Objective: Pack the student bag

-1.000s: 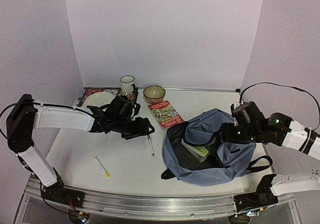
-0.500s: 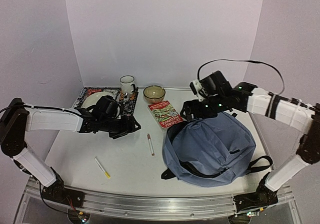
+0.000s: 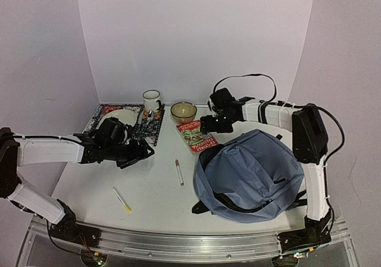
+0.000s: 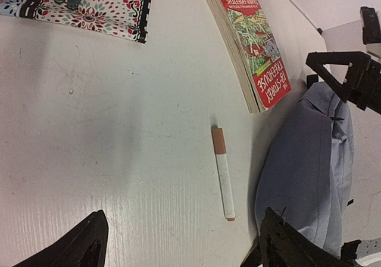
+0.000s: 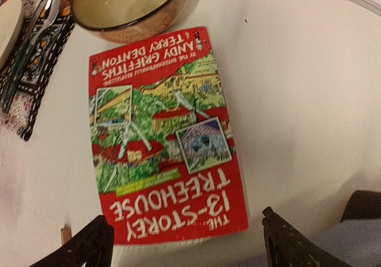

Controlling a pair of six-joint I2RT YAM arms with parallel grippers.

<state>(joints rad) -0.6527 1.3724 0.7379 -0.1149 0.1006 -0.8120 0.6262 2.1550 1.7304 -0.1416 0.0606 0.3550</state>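
Three things have shifted in the last second, two of them arms. The right gripper [image 3: 209, 124] was at the mouth of the student bag [image 3: 250, 175], where a green book showed inside. It has now swung up and back to hover over the red paperback [image 3: 197, 136], its jaws spread wide with nothing between them. The left gripper [image 3: 138, 154] has pulled back toward the patterned placemat [image 3: 152, 130], also released and empty, leaving the brown-capped pen [image 3: 179, 173] untouched on the table [image 3: 149, 184].

The bag lies at the table's right front, just beside the paperback's near corner. Its top fabric has slumped over, so the green book is hidden and only a dark slit shows at its left edge. We judge that one item is packed, the paperback is the next target, and the mouth will need reopening before anything goes in.

The overhead view alone gives us the whole bag, a second pen with a yellow tip [image 3: 122, 200], and the mug [image 3: 151, 100]. The right wrist camera lets us read the cover — "The 13-Storey Treehouse" — and shows the fingers flanking the book's title end, with the amber bowl [image 5: 128, 5] touching or nearly touching the far end. The left wrist camera adds the book's thickness.
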